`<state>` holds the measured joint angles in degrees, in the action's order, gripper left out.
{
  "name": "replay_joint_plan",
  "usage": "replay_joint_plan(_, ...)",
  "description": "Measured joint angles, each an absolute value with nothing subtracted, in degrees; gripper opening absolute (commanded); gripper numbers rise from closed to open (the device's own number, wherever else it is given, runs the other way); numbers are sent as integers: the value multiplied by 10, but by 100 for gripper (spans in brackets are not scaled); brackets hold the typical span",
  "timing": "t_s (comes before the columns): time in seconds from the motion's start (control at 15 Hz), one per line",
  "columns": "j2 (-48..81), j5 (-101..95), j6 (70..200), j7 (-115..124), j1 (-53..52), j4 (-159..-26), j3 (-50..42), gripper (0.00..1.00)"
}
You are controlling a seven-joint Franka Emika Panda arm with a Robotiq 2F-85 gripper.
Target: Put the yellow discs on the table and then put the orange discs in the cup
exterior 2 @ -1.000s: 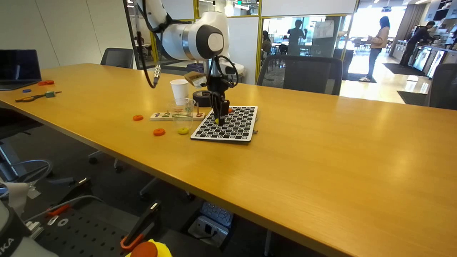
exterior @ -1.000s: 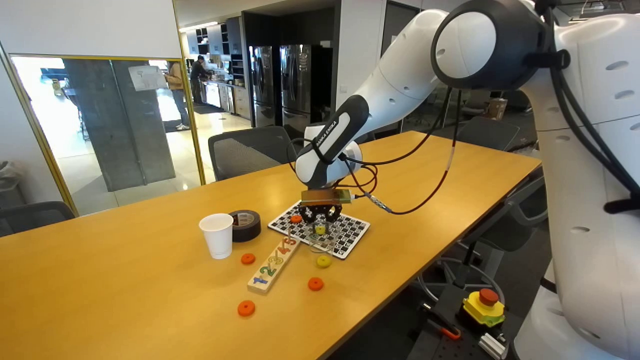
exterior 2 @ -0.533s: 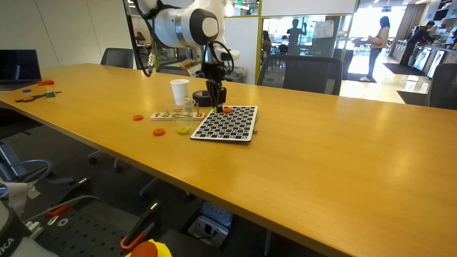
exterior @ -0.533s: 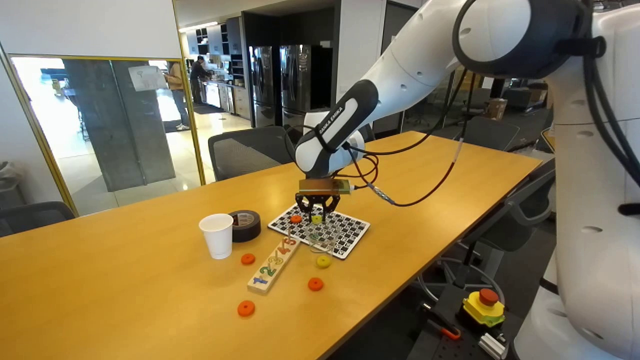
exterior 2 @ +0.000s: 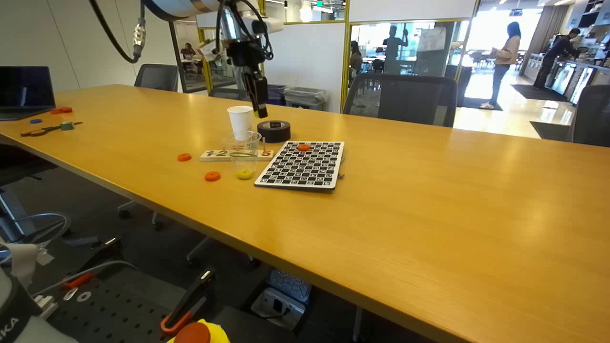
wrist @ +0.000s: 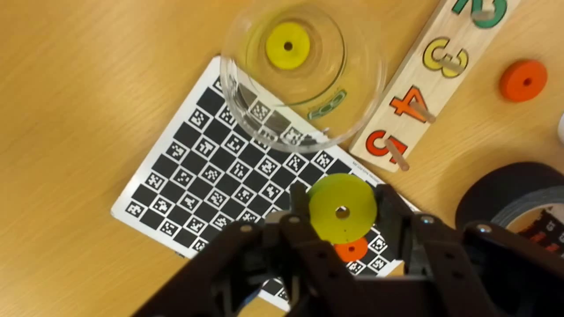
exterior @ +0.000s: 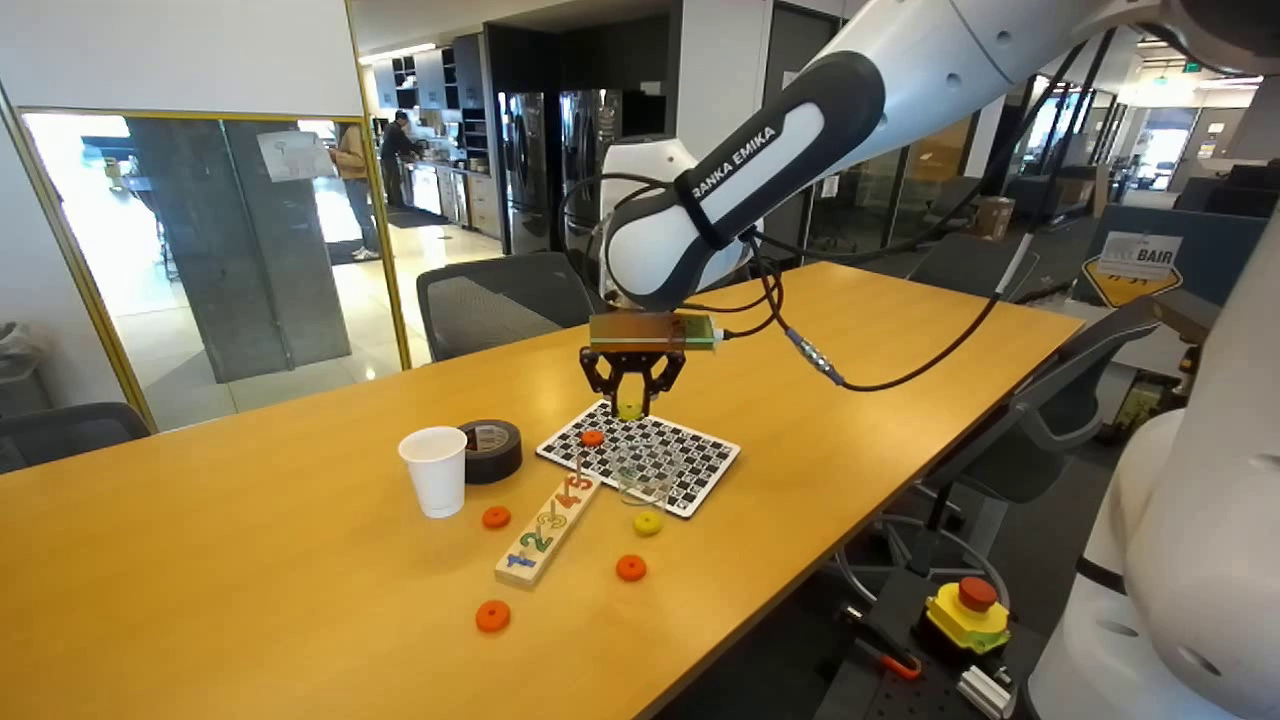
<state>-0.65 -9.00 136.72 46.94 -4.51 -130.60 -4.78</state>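
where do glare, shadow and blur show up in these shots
In an exterior view, pale glare on the table; in an exterior view, a washed-out bright patch through the glass panel at left; in both exterior views, the clear cup looks faint; in the wrist view, a soft shadow beside the black tape roll, and the pincer looks softer than the checkered board.

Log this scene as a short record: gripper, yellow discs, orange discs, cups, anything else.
Gripper: closed on a yellow disc, held above the table
Second yellow disc: in the clear cup, at its bottom
Orange discs: one on the checkered board, three around the number strip
White cup: upright beside the black tape roll, inside bottom hidden
Elsewhere: a laptop, with orange-red pieces near it, kind unclear
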Motion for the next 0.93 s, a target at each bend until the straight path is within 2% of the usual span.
replay_joint_plan(0.33,-38,-14,1307,417,-45,-1318,-14,22)
replay_joint_plan(0.93,-5,19,1271,373,-20,-1319,-13,21)
